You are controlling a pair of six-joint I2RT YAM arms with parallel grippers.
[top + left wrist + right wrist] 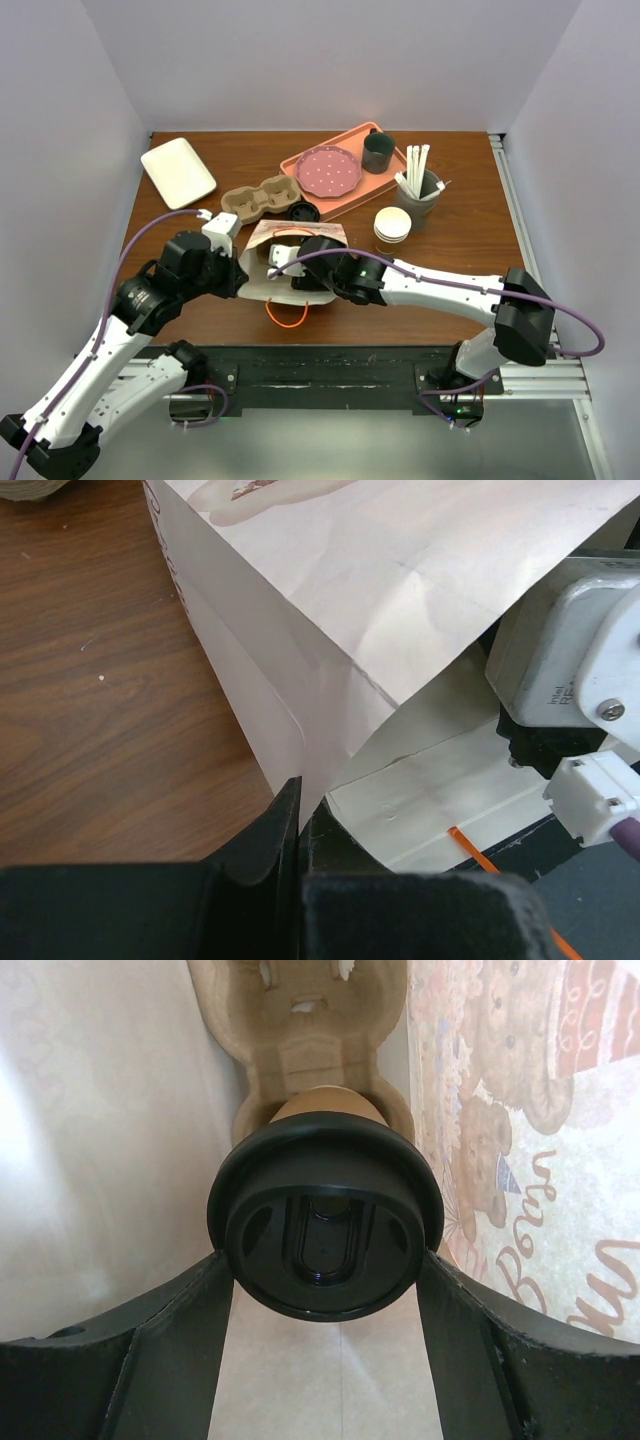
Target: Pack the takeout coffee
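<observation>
Seating the takeout coffee (pixel 325 1222) inside the paper bag (pixel 400 580): right tool (pixel 325 1270) clamps it, left tool (pixel 302 815) pinches the bag's edge. Release and withdrawal likely remain.

White links (pixel 440 288), black joints (pixel 522 322), purple cables (pixel 160 218), black gripper fingers (pixel 170 1360).

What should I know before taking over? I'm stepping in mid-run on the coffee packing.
Left gripper: shut on the paper bag's edge, holding its mouth open.
Right gripper: inside the bag, shut on the takeout coffee at its black lid.
Coffee: inside the bag, seated at a slot of the pulp carrier.
Done: cup is in the bag.
Left: release it, pull the right arm out, let the bag go.
</observation>
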